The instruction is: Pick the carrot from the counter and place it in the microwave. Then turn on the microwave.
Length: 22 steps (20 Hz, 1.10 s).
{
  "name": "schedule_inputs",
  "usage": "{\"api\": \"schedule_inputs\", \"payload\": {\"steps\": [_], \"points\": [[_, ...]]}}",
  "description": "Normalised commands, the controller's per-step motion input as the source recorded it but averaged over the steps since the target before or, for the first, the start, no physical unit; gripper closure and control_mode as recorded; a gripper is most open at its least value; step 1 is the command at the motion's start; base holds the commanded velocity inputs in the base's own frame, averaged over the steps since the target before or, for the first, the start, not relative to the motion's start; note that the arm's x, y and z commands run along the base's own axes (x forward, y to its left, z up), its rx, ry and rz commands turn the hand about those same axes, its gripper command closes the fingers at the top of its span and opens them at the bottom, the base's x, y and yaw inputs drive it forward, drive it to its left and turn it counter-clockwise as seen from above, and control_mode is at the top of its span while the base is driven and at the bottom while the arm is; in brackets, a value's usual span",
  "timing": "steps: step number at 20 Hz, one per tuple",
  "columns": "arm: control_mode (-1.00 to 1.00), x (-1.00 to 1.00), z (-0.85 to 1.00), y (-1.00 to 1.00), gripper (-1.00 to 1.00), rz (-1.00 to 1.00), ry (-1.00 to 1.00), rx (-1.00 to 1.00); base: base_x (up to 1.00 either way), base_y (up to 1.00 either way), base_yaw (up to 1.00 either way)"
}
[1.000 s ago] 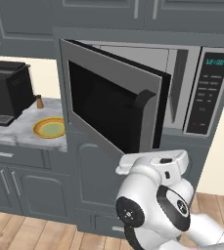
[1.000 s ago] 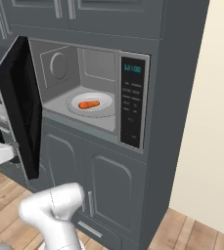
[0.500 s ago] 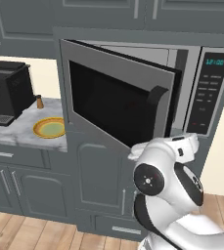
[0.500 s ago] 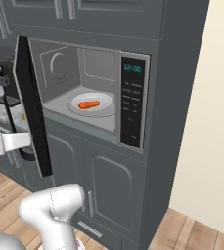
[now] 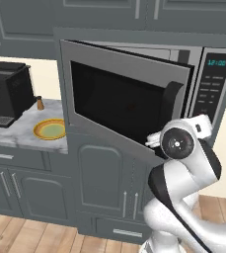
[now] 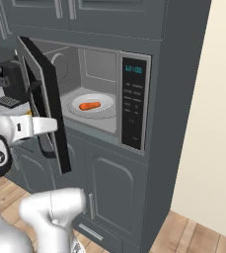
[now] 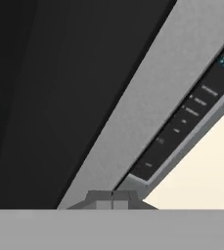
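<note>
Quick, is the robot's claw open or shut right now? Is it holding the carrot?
Gripper: shut, holding nothing. The carrot lies inside the microwave.

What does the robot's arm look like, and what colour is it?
The arm is glossy white, made of fat rounded tubes, with dark bands at the joints. A round dark cap with a small white mark sits on one joint. The end effector has two small grey tips.
</note>
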Motion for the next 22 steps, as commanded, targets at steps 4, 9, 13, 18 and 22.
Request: {"api": "schedule_inputs", "payload": {"steps": [4, 9, 13, 18, 22], "points": [[-1.0, 0.33, -0.24, -0.61, 1.0, 0.16, 0.01, 0.0, 0.0, 0.0, 0.0], [-1.0, 0.34, -0.29, -0.59, 1.0, 0.16, 0.0, 0.0, 0.0, 0.0, 0.0], [-1.0, 0.34, -0.34, -0.48, 1.0, 0.15, 0.0, 0.0, 0.0, 0.0, 0.0], [-1.0, 0.27, -0.31, -0.18, 1.0, 0.1, -0.01, -0.03, 0.0, 0.0, 0.0], [-1.0, 0.38, -0.46, 0.17, 1.0, 0.02, -0.07, -0.11, 0.0, 0.0, 0.0]]}}
